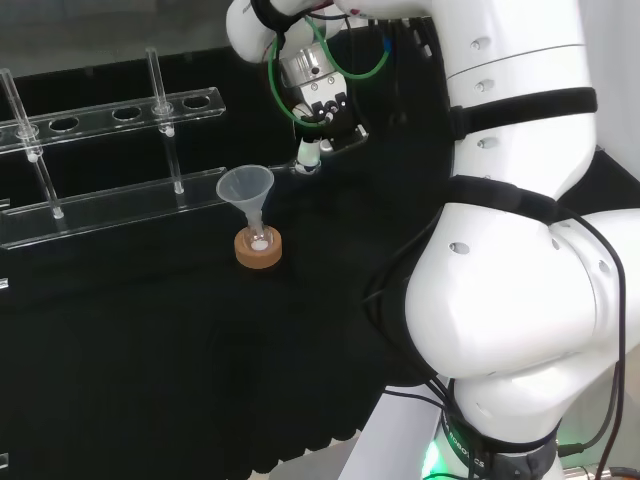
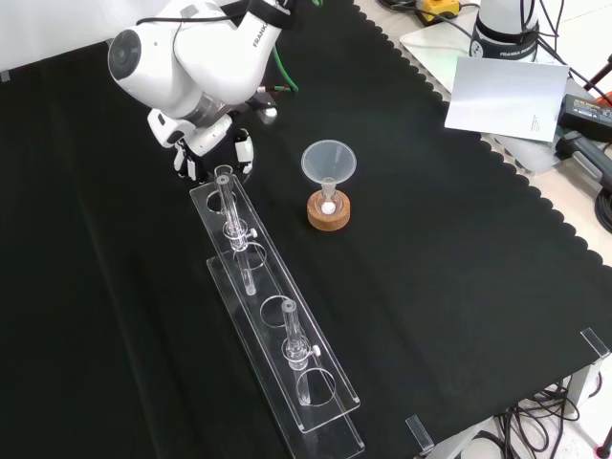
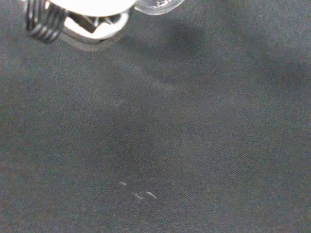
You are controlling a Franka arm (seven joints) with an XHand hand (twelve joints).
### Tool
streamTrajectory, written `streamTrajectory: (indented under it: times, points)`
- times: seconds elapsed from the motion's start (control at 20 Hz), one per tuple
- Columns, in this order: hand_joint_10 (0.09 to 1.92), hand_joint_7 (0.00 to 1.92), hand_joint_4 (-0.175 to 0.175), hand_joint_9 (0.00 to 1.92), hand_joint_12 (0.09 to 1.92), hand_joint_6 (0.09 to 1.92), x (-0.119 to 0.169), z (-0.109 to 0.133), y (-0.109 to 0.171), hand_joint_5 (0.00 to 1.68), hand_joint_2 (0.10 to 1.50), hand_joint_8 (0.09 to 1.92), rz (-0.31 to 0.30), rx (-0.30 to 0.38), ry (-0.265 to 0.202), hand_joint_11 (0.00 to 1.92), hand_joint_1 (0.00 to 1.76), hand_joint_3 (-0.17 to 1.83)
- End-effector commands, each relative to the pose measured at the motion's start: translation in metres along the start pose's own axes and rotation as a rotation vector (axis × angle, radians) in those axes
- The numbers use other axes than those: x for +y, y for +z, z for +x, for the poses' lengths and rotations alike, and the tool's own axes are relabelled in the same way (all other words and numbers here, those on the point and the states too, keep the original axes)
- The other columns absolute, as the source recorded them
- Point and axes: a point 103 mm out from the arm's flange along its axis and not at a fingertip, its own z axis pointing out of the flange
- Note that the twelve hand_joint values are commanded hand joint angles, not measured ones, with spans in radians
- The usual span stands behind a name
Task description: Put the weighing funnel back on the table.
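Hand [image 3: 92, 4] up close, beside it the clear, curved weighing funnel [image 3: 160, 6] rim.

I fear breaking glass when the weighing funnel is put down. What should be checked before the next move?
1. The robot hand holds the weighing funnel: no; the funnel stands apart from it in the front view.
2. The cloth under the robot hand is bare: ok.
3. The funnel stands upright on its cork ring: ok.
4. The robot hand clears the funnel: ok.
5. The robot hand clears the tube rack: cannot tell; they overlap in the front view.
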Motion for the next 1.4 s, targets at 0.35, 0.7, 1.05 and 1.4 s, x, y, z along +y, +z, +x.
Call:
streamTrajectory:
  times: [0.35,0.7,1.05,1.4]
  points:
    - [0.29,0.50,0.175,0.93,1.04,0.82,0.005,0.006,0.004,1.19,0.70,0.64,0.015,-0.017,-0.007,0.79,1.10,0.63]
    - [0.29,0.50,0.175,0.93,1.04,0.82,0.007,0.010,0.006,1.19,0.70,0.64,0.017,-0.022,-0.007,0.79,1.10,0.63]
    - [0.29,0.49,0.175,0.93,1.04,0.82,0.009,0.005,0.011,1.19,0.70,0.64,0.010,-0.011,-0.008,0.79,1.10,0.63]
    - [0.29,0.49,0.175,0.93,1.04,0.81,0.009,0.009,0.012,1.19,0.70,0.64,0.002,-0.007,-0.007,0.79,1.10,0.64]
